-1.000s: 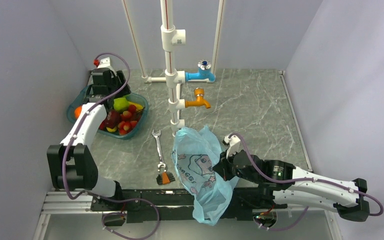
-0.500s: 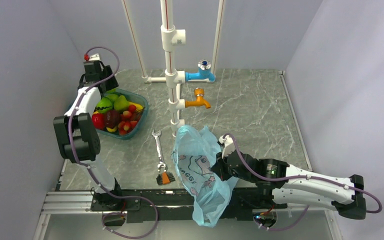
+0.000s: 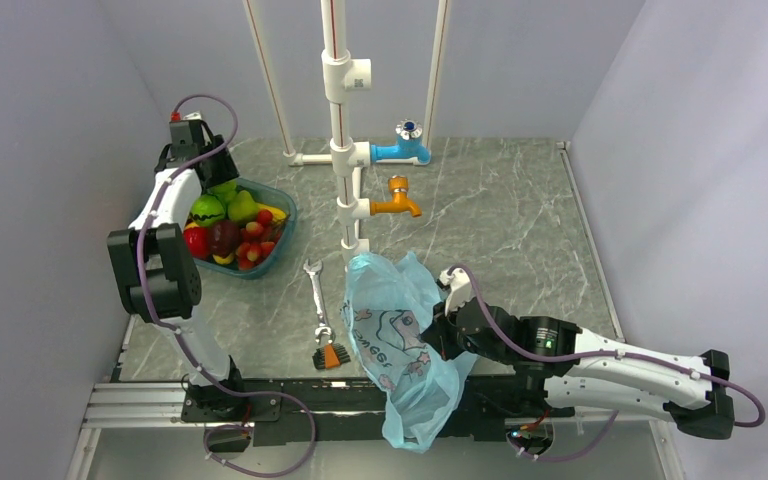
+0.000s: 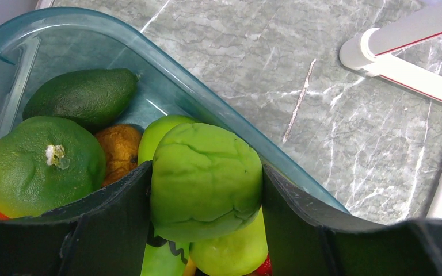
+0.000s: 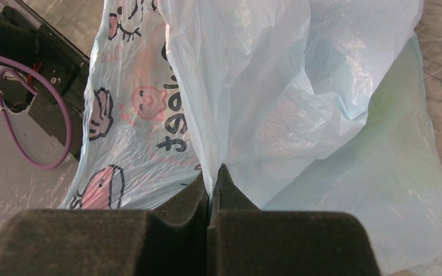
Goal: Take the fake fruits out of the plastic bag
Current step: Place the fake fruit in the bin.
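The light-blue plastic bag with cartoon prints hangs crumpled over the table's near edge. My right gripper is shut on a fold of it. No fruit shows through the bag. My left gripper is over the back of the teal basket. Its two fingers press on both sides of a lumpy light-green fake fruit. Below it in the basket lie a round green fruit, a dark green avocado-like one and an orange-brown one. A maroon fruit lies there too.
A pear, a banana and red strawberries also fill the basket. A wrench and a small orange brush lie left of the bag. The white pipe stand with a blue tap and an orange tap rises behind.
The left arm has folded up and drawn its wrist to the back of the basket, then held still. The right arm shifted slightly left with the bag.
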Robot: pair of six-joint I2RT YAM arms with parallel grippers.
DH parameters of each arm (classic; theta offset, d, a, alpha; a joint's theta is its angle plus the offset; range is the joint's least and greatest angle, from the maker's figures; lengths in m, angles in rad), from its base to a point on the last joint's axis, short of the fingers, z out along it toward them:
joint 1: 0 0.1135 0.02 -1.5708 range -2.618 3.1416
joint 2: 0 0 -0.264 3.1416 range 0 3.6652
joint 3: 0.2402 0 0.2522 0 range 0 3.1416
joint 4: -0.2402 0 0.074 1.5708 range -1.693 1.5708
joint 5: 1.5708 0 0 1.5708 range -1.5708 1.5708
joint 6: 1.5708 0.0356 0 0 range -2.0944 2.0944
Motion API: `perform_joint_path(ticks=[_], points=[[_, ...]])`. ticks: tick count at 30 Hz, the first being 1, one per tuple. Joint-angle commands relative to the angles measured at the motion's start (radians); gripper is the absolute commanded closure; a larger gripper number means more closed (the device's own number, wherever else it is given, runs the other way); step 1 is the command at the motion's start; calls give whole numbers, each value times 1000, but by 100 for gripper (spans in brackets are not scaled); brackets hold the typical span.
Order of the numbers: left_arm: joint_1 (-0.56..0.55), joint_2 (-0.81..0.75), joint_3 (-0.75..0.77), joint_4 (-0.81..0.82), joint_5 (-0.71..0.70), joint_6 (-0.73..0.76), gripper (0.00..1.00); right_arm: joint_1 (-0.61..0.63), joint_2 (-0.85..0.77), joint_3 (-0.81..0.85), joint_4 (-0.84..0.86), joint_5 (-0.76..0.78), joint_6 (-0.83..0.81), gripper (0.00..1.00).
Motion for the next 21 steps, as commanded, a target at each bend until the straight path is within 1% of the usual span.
perform_joint_path(ticks=[1, 6, 11, 12, 13, 21], points=[[1, 12, 50, -27, 10, -1, 40, 3, -16, 37, 19, -8, 13, 100], [1, -17, 30, -10, 7, 0, 25, 3, -13, 36, 25, -15, 25, 100], [1, -17, 29, -8, 6, 3, 23, 3, -5, 40, 28, -18, 26, 100], [1, -16, 31, -10, 3, 4, 20, 3, -2, 40, 26, -18, 25, 100], [1, -17, 31, -11, 3, 4, 15, 3, -1, 41, 24, -17, 25, 100], [0, -77, 9, 0, -7, 2, 13, 3, -3, 29, 34, -19, 28, 100]])
